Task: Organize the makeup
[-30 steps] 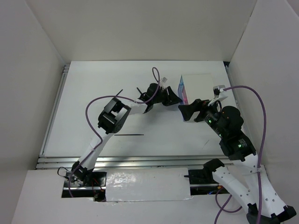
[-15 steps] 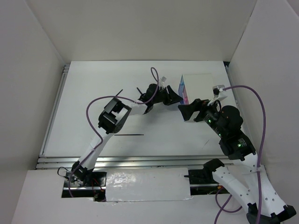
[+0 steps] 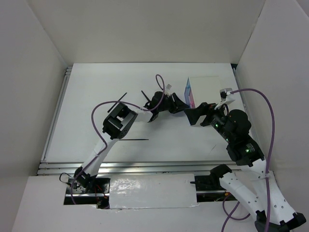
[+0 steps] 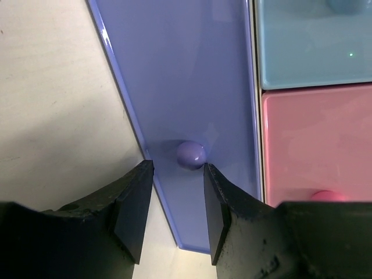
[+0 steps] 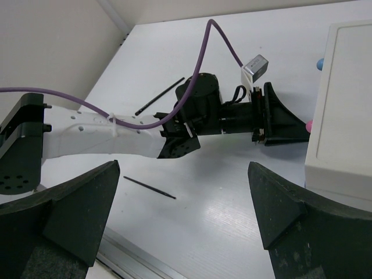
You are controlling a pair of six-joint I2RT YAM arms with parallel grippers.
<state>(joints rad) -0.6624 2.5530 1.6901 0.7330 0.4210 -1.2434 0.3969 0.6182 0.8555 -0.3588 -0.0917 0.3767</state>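
I am watching the left jaws standing about half apart at the front of the purple drawer [image 4: 192, 70]. Their fingers [image 4: 132, 203] are straddling its round knob [image 4: 191, 154], one finger just beside it and the other clear of it, so they are clamping nothing. I cannot tell whether the nearer finger is actually touching the knob. The purple front is sitting at an angle to the blue drawer [image 4: 314, 46] and the pink drawer [image 4: 319, 139] next to it, all three belonging to the white box [image 3: 205, 87]. The right jaws are hanging spread wide and empty over the surface [image 3: 87, 130], just beside the box's near corner and pointing towards the left arm. The only makeup I am seeing is lying loose on the surface, well apart from the box. One thin pencil [image 3: 120, 98] is lying beyond the left arm's elbow; another pencil [image 3: 134, 140] is lying nearer the front edge.
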